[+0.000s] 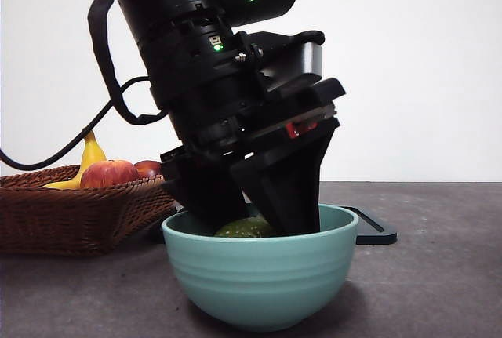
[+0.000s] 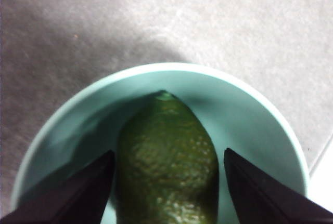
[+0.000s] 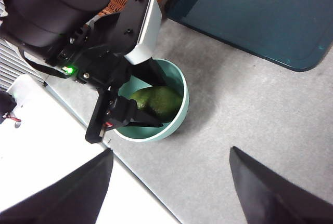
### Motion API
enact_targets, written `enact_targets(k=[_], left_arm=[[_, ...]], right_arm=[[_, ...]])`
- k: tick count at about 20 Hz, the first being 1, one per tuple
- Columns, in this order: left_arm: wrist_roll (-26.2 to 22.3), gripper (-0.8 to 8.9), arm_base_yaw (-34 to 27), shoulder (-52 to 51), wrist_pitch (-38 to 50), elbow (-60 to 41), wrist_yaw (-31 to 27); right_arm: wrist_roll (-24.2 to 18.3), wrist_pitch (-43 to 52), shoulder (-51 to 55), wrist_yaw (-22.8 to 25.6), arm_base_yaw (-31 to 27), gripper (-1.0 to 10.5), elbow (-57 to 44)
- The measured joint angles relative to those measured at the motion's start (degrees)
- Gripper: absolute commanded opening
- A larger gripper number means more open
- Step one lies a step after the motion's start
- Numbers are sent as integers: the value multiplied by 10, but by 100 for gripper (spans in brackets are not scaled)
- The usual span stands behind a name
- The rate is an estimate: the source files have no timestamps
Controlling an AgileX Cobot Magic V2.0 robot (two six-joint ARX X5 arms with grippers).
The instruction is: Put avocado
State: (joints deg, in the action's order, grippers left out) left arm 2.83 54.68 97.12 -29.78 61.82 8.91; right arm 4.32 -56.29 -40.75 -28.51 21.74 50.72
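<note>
Avocado (image 2: 166,167), dark green and pebbled, lies inside the teal bowl (image 1: 259,275). The left gripper (image 1: 251,212) reaches down into that bowl, its jaws spread to either side of the fruit with a visible gap, released rather than clamped. The right gripper (image 3: 169,182) hangs off to the side of the bowl, jaws wide apart and holding nothing. Beside the bowl stands a wicker basket (image 1: 74,212) with a banana (image 1: 88,158) and an apple (image 1: 108,173); behind the bowl lies a dark tray (image 3: 260,16). No writing is readable anywhere.
</note>
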Motion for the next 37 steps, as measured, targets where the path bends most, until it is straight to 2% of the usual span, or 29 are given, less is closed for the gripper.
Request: enact_targets(k=[8,11,17,23,26,32,34,37], left_arm=[[0,343,-1,0,-87,85,0],[0,343,-16,-24,-89,98,0],[9,343,-128,-147,-85,102,0],[5,343,-234,-260,-132,97,2],[0,343,-268,-325,-142,38,53],[-6,342,-275,-437,-190,-82,202],[-21,342,-275,-451,-228,-85,227],[-38,342,-275,-455,-254,-85,229]], right_arm=[[0,0,0,0,0,355,0],[0,0,0,0,0,355,0],[0,0,0,0,0,355,0],[0,0,-7,1,0,355,0],[0,1,-28,2,0,355,0],[0,44,-78,2,0,355,0],[0,47,-103,2,0,355,0],[0,62,-140,2,2,355,0]])
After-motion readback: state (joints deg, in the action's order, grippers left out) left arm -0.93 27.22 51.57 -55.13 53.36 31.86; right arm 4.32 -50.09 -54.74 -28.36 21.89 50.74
